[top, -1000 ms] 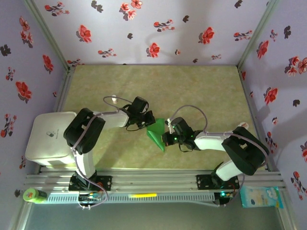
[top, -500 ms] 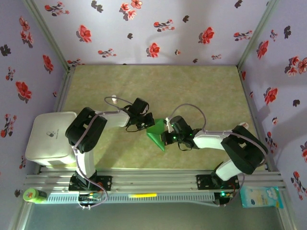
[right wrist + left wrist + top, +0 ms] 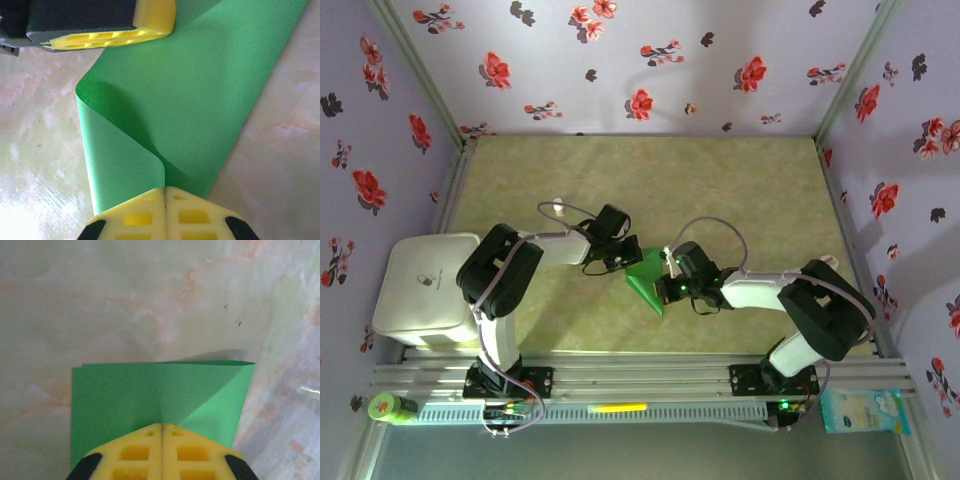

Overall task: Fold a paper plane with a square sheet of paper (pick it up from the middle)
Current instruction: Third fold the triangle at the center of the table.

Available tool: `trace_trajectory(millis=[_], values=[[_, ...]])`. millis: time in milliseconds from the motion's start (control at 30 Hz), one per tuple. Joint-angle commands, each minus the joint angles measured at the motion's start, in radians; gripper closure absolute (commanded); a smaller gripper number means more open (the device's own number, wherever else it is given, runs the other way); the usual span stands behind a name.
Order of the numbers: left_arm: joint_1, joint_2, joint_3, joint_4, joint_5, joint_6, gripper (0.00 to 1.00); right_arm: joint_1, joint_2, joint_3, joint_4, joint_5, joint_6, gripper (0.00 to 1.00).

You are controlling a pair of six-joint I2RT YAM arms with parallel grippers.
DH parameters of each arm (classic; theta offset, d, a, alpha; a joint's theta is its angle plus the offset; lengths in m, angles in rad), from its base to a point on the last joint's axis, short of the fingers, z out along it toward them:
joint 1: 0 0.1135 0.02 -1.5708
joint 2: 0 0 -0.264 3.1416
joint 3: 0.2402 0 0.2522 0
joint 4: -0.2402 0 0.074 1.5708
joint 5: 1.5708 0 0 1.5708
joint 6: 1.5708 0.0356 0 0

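The square sheet of paper [image 3: 645,277] is bright green and bent into a pointed shape over the tan table, its tip toward the near edge. My left gripper [image 3: 623,257] is shut on its left upper edge. In the left wrist view the yellow fingers [image 3: 135,450] meet at a crease in the paper [image 3: 150,395]. My right gripper [image 3: 669,284] is shut on the right side. In the right wrist view its fingers [image 3: 200,215] pinch a curled flap of the paper [image 3: 200,100]. The left gripper [image 3: 162,22] holds the far corner there.
A white box [image 3: 423,285] stands at the table's left edge beside the left arm. A green bottle [image 3: 386,407] and a pale packet [image 3: 861,410] lie off the table near the rail. Floral walls close in three sides.
The two grippers have hardly moved, with the paper between them. Both grips are unchanged.
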Motion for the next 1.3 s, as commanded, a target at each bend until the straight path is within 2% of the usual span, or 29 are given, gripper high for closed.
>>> trace_trajectory(millis=[0, 800, 1267], values=[[0.000, 0.014, -0.002, -0.033, 0.000, 0.023, 1.00, -0.006, 0.014, 0.022, -0.011, 0.006, -0.019, 1.00], [0.000, 0.018, -0.005, -0.031, -0.002, 0.021, 1.00, -0.006, -0.034, 0.024, -0.020, 0.009, -0.034, 1.00], [0.000, 0.014, -0.005, -0.029, -0.001, 0.019, 1.00, -0.006, -0.005, 0.031, -0.017, 0.017, -0.039, 1.00]])
